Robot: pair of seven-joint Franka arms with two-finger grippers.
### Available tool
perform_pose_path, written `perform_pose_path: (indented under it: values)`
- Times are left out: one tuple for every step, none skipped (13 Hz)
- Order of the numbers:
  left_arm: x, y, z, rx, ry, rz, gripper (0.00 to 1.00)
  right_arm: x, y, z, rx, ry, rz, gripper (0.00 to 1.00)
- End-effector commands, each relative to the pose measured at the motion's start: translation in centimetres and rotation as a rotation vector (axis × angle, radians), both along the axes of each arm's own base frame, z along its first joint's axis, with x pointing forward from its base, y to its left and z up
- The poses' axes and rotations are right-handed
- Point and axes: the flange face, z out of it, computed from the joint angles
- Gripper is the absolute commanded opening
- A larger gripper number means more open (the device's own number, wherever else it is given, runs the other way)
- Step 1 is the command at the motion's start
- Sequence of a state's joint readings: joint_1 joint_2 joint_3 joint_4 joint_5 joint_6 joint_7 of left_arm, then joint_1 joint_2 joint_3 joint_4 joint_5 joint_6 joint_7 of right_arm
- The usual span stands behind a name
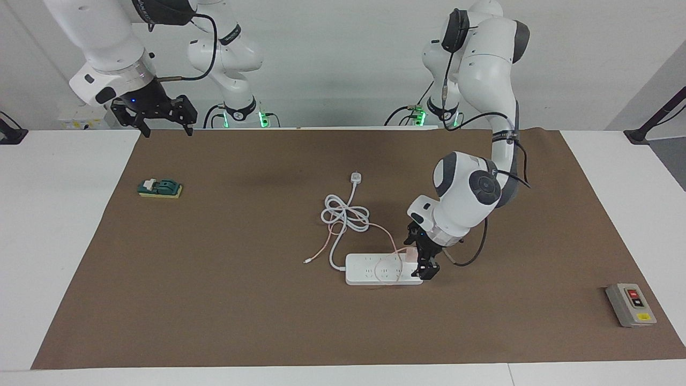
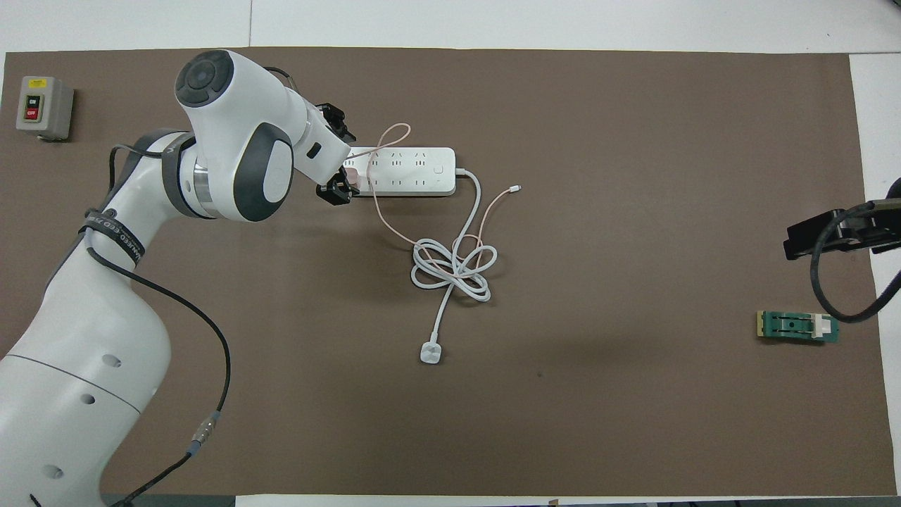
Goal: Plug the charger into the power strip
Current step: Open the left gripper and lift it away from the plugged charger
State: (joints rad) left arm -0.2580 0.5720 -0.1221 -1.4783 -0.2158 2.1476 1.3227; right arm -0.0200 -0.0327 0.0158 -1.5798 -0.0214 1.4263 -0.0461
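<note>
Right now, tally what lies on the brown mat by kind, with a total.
Power strip: 1
Charger: 1
Grey button box: 1
Green switch block: 1
Total: 4

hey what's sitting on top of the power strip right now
On the power strip, at its left-arm end: the pink charger, its cable looped across the sockets. The left gripper covers whether its prongs are fully in.

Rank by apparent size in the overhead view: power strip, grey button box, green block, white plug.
1. power strip
2. grey button box and green block: they look about alike, so no ranking between them
3. white plug
</note>
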Motion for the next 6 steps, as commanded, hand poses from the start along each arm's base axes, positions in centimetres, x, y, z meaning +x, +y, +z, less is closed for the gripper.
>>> perform_pose_path:
  values:
    - [-1.1, 1.3, 4.4, -0.011, 0.011, -0.001, 1.0, -0.3, -0.3, 0.2, 0.016, -0.015, -0.012, 1.0]
    - [-1.6, 1.8, 5.7, -0.009, 0.012, -0.001, 1.0, -0.3, -0.4, 0.3, 0.016, -0.018, -0.015, 1.0]
    - [-2.7, 2.4, 7.0, -0.001, 0.027, -0.001, 1.0, -0.3, -0.5, 0.3, 0.016, -0.018, -0.015, 1.0]
    - [-4.2, 2.9, 7.8, 0.011, 0.065, 0.011, 1.0, -0.3, -0.5, 0.3, 0.016, -0.017, -0.015, 1.0]
    - [-5.6, 3.6, 8.7, 0.025, 0.11, 0.07, 1.0, -0.3, -0.4, 0.2, 0.016, -0.017, -0.015, 1.0]
    - [-5.7, 5.6, 9.8, 0.028, 0.149, 0.18, 1.0, -0.3, -0.3, 0.3, 0.016, -0.018, -0.014, 1.0]
